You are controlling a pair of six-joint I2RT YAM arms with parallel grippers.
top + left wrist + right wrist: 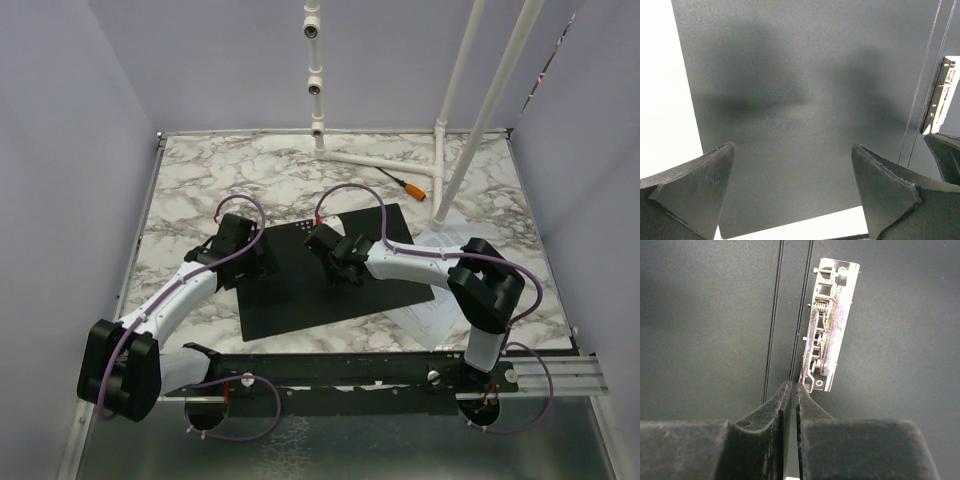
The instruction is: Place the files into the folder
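Right gripper (792, 387) was seen shut, its tips just beside the metal clip (827, 325). Left gripper (793, 146) was seen open above the black folder (300, 300), laid flat on the table (250, 170). Files (435, 315) were seen by its right edge.

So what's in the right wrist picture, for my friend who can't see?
The right gripper, its black fingers pressed nearly together, points at the near end of a metal clip. The clip sits beside the spine creases of the open black folder, which fills the view.
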